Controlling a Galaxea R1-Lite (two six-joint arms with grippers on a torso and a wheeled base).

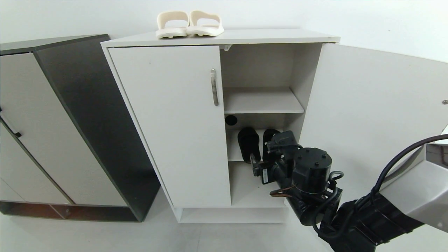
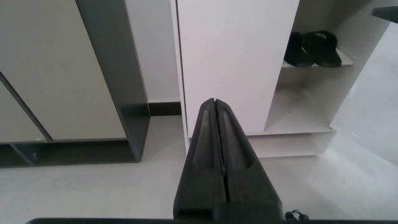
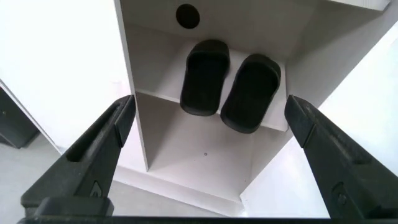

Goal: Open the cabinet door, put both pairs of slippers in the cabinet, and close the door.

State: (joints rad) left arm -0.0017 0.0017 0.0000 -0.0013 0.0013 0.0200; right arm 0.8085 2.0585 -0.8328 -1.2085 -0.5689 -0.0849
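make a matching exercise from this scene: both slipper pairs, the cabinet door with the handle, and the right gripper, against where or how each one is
Column one
1. pair of cream slide slippers
2. pair of black slide slippers
3. white cabinet door with the metal handle
4. right gripper

Column two
A. fingers spread open, in front of the open side
B. on top of the white cabinet
C. closed
D. on a shelf inside the cabinet

Pairs: 1-B, 2-D, 3-C, 4-A
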